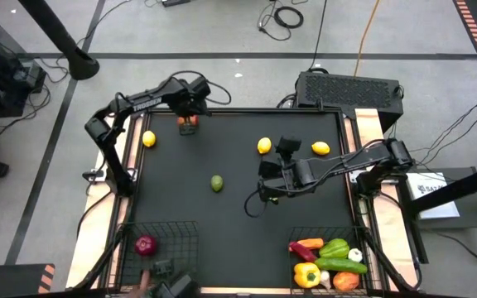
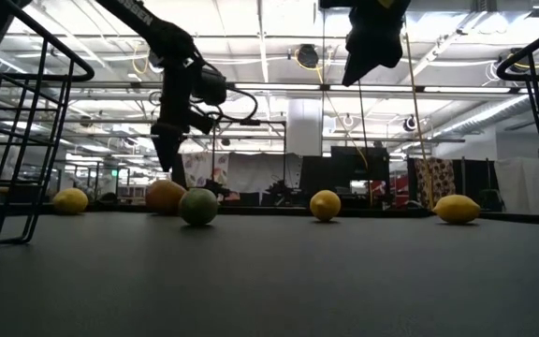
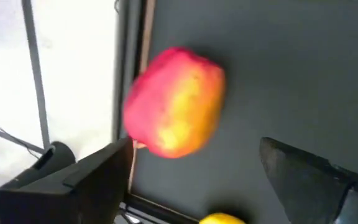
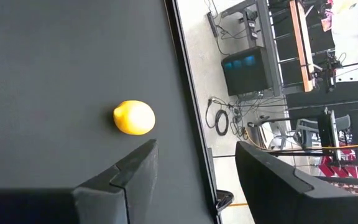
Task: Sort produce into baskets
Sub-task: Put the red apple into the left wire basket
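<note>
A red and yellow apple (image 1: 188,125) rests on the black table near its far edge. My left gripper (image 1: 187,116) is open just above it, pointing down, and in the left wrist view (image 3: 197,180) its fingers stand on either side of the apple (image 3: 176,102). My right gripper (image 1: 265,182) is open and empty, raised high over the table's middle (image 2: 372,42). Three lemons (image 1: 149,139) (image 1: 263,146) (image 1: 320,149) and a green lime (image 1: 216,183) lie loose on the table. One lemon (image 4: 133,117) shows in the right wrist view.
The left wire basket (image 1: 180,228) at the near left holds a purple onion (image 1: 145,244). The right wire basket (image 1: 305,233) at the near right holds peppers, a chili, a cucumber and garlic. A black grilled box (image 1: 348,89) stands behind the far edge.
</note>
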`<action>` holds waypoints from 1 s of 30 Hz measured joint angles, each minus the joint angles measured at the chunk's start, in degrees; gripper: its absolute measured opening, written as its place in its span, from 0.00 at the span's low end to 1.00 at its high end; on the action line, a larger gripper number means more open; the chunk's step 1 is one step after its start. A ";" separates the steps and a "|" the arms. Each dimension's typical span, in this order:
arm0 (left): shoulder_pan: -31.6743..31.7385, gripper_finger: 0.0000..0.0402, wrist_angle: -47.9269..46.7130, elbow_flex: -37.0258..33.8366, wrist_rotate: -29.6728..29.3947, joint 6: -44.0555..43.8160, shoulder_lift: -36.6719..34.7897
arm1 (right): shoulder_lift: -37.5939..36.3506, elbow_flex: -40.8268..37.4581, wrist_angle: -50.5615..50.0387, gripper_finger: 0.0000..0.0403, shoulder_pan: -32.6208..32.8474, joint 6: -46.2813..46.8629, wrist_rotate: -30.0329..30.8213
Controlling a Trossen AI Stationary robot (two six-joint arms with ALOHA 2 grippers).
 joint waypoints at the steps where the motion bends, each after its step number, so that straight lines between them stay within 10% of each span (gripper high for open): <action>1: 0.91 0.88 0.91 -0.01 0.14 0.39 0.04 | 0.00 0.00 0.00 0.51 -0.01 0.00 0.00; 30: 6.32 0.88 0.12 -0.44 10.16 2.73 0.95 | 0.00 0.00 0.18 0.51 -0.02 -0.60 -3.08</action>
